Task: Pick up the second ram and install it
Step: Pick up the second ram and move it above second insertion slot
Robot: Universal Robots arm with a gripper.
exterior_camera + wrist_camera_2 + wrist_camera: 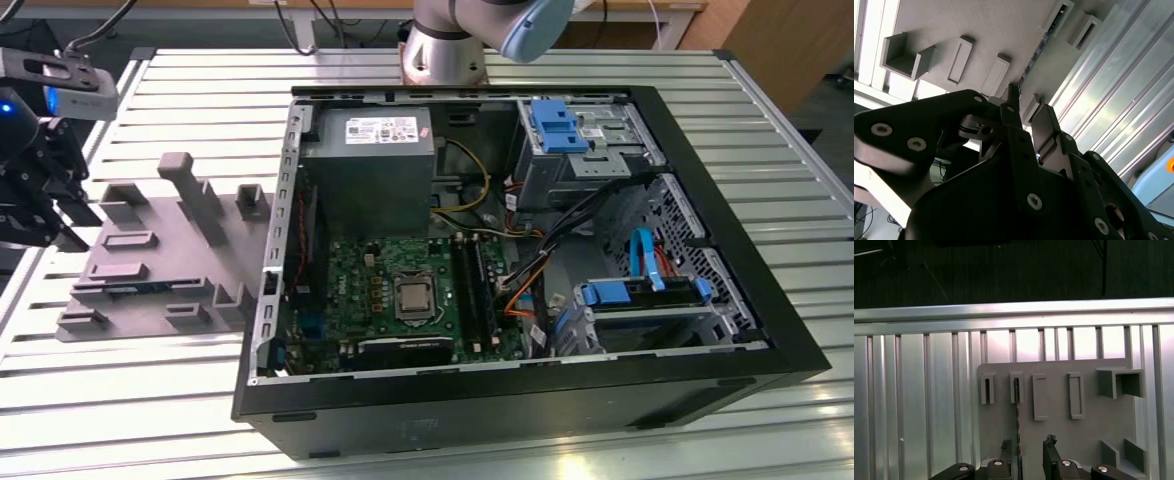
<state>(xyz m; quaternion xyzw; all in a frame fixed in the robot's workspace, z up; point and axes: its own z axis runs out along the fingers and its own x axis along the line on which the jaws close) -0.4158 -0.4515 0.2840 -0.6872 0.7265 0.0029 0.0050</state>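
gripper: my black two-finger gripper (1028,446) hangs over the holder with its fingers apart, nothing clamped yet.

the ram: the second ram, a long thin dark circuit-board stick (1017,410), stands on edge in a slot of the flat grey plastic holder tray (1089,432). The tray sits on the slatted aluminium table (914,405) at the exterior view's left, right beside the open black computer case (534,420).

line-up: in the first wrist view the stick runs between my fingers, but way closer to one finger than the other.

risk 1: closing off-centre like that could shove the stick sideways in its slot. My guess is it tilts or jams instead of lifting clean.

risk 2: it's a thin edge with not much to grab, so a shallow pinch could let it slip or swing.

risk 3: a crooked hold would, I reckon, carry over to the long black motherboard slots (470,290), where a skewed stick won't seat.
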